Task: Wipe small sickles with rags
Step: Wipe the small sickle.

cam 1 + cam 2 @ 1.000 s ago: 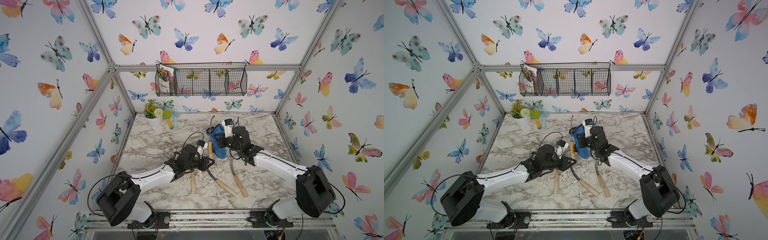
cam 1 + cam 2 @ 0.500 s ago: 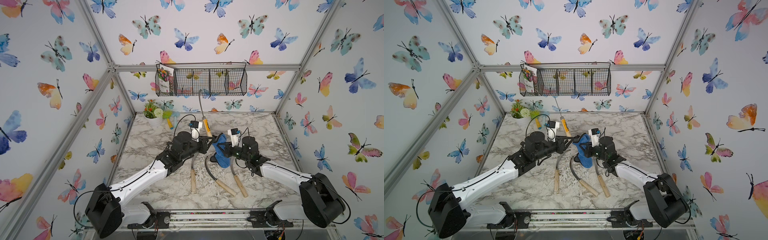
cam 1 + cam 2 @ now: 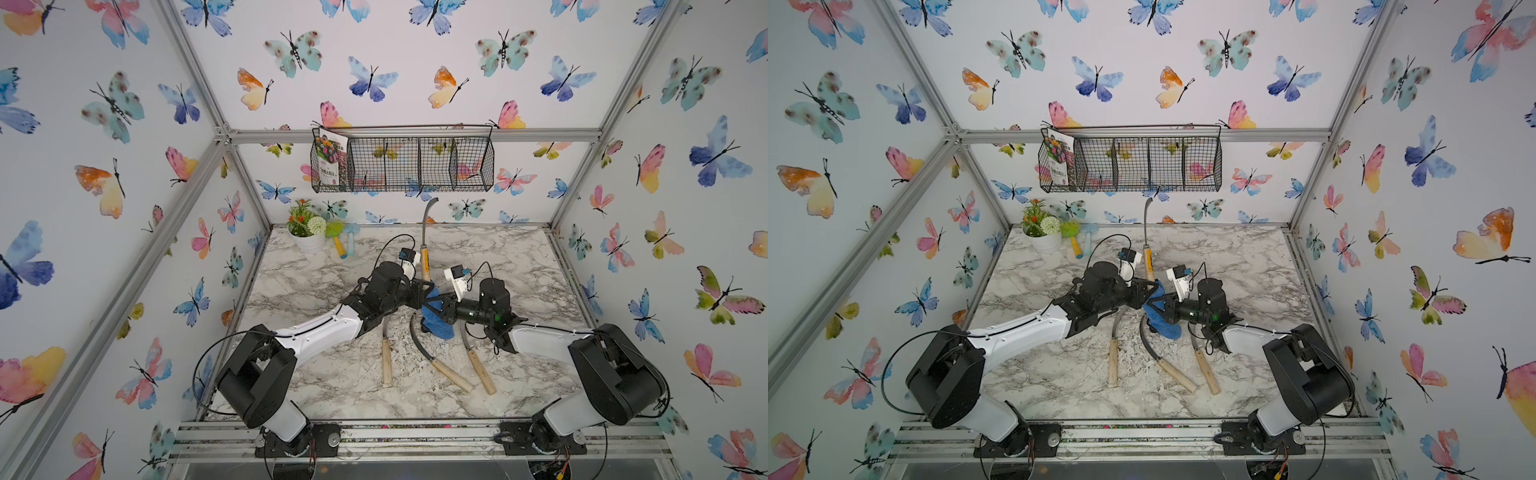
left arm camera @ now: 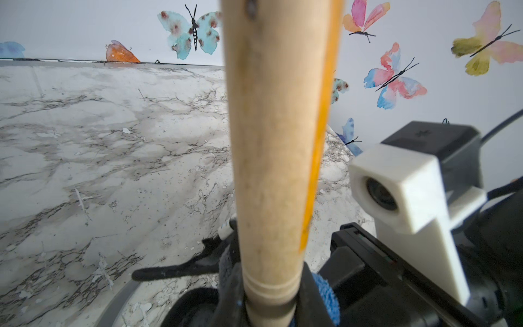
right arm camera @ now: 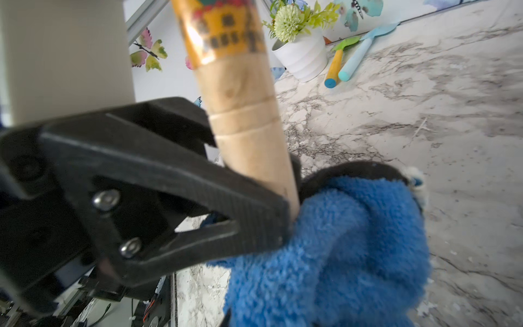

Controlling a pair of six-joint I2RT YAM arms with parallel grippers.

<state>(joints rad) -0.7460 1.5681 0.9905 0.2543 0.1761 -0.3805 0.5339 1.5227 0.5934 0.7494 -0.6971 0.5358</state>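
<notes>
My left gripper (image 3: 425,291) is shut on the butt of one small sickle's pale wooden handle (image 3: 424,262). That sickle stands upright, its grey blade (image 3: 1146,216) rising toward the wire basket. In the left wrist view the handle (image 4: 271,170) fills the middle. My right gripper (image 3: 437,306) is shut on the fluffy blue rag (image 3: 439,325), whose bunched cloth (image 5: 339,240) presses against the handle's base (image 5: 246,121) beside the left fingers (image 5: 169,181). Three more sickles (image 3: 386,361) (image 3: 451,376) (image 3: 482,372) lie on the marble top, blades partly under the arms.
A white flower pot (image 3: 309,241) stands at the back left corner with a yellow-handled (image 3: 340,248) and a light-blue-handled toy tool (image 3: 351,243) beside it. A black wire basket (image 3: 403,164) hangs on the back wall. Metal frame rails border the marble table (image 3: 332,382).
The left gripper has lifted its sickle higher, still upright, blade up. The right gripper has brought the rag down and toward me, against the handle's base.
</notes>
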